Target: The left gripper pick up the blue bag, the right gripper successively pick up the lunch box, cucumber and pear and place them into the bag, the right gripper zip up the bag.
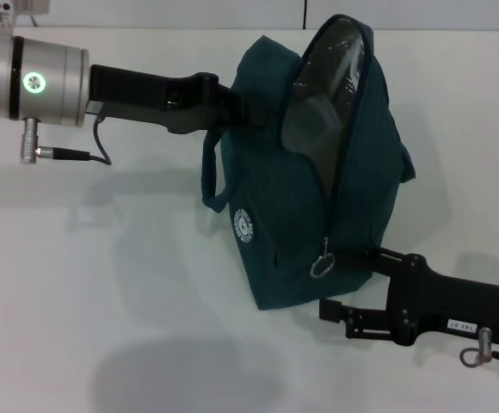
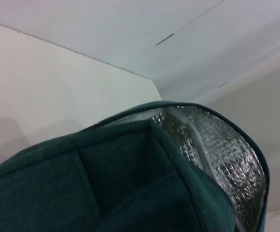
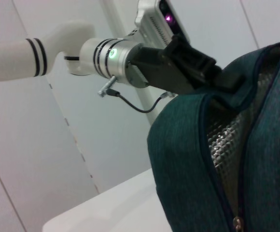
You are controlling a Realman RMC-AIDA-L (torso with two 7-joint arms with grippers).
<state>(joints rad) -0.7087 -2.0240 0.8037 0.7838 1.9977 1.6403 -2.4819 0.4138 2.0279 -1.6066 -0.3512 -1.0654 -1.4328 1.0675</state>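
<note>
Left gripper (image 1: pixel 232 101) grips blue bag (image 1: pixel 301 232); right gripper (image 1: pixel 340 284) at zipper pull (image 1: pixel 321 262).

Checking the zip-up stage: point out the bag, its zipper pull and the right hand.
bag (image 1: pixel 271 258): head view, on its dark teal side panel below the round white logo.
zipper pull (image 1: pixel 321 264): head view, on the metal ring hanging at the zipper's lower end.
right hand (image 1: pixel 344 288): head view, midway between its black fingertips beside the bag.

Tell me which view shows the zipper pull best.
Head view: the zipper pull hangs in full at the low end of the bag opening, by the right pincer. Right wrist view catches only a bit of it; left wrist view shows none.
</note>
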